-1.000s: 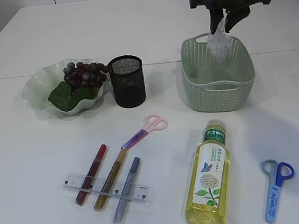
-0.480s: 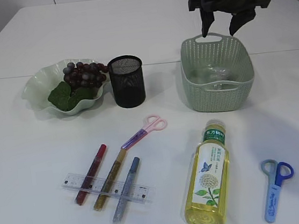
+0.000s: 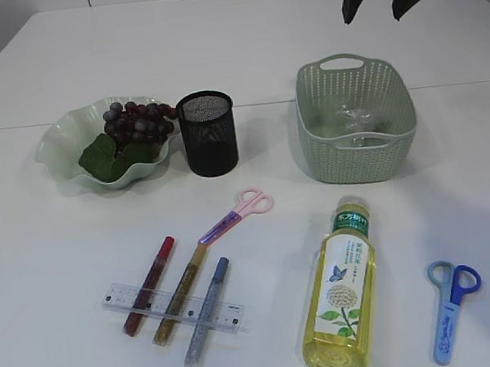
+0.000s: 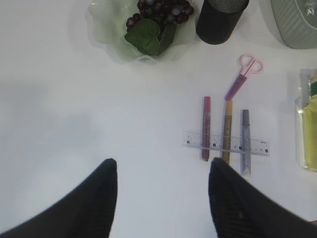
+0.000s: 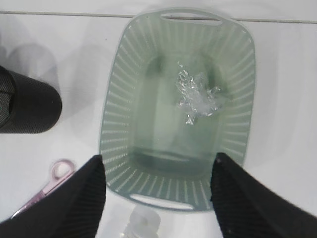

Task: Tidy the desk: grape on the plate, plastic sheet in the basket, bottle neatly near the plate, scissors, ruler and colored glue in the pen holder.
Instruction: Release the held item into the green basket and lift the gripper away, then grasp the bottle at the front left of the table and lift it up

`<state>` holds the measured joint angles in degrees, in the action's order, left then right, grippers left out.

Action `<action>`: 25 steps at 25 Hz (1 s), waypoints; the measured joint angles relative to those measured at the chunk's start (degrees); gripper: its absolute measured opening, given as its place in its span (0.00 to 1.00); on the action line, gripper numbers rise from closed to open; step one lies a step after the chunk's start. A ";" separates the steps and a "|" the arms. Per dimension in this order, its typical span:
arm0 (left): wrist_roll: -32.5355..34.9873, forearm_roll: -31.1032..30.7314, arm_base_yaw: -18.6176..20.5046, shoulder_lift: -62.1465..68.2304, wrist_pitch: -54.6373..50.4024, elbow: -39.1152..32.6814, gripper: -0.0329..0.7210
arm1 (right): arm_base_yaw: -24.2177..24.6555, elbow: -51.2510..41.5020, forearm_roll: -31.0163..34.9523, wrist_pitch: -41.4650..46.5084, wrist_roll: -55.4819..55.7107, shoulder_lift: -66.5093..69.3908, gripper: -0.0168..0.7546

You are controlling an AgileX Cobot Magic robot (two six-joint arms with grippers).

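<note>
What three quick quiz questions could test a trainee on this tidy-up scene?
1. True or false: the plastic sheet lies inside the basket.
2. Which item lies across the three glue sticks? A) ruler B) bottle C) pink scissors
3. Fill in: the grapes sit on the ____.

Key
1. True; it rests crumpled on the basket floor, below the open right end effector.
2. A; the clear ruler crosses all three, while the bottle and pink scissors lie apart.
3. plate.
</note>
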<state>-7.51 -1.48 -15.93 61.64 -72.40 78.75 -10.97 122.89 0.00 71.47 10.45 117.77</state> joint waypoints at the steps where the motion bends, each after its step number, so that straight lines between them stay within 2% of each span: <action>1: 0.00 0.00 0.00 0.00 0.00 0.00 0.61 | 0.00 -1.47 0.00 0.00 -0.09 -1.65 0.70; 7: 0.00 0.00 0.00 0.00 0.00 0.00 0.61 | 0.00 -12.37 0.00 0.11 -0.44 -11.04 0.70; 15: 0.00 0.00 0.00 0.00 0.00 0.00 0.61 | 0.00 -21.03 1.90 0.11 -4.97 -22.68 0.70; 22: 0.00 0.17 0.00 0.00 0.00 0.00 0.61 | 0.00 -25.67 1.52 0.19 7.63 -30.14 0.70; 25: 0.00 0.70 0.00 0.00 0.00 0.00 0.61 | 0.00 -31.04 4.31 0.19 11.10 -31.26 0.70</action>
<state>-7.51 -0.79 -15.93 61.64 -72.40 78.75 -10.97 91.85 4.31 71.66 21.55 86.51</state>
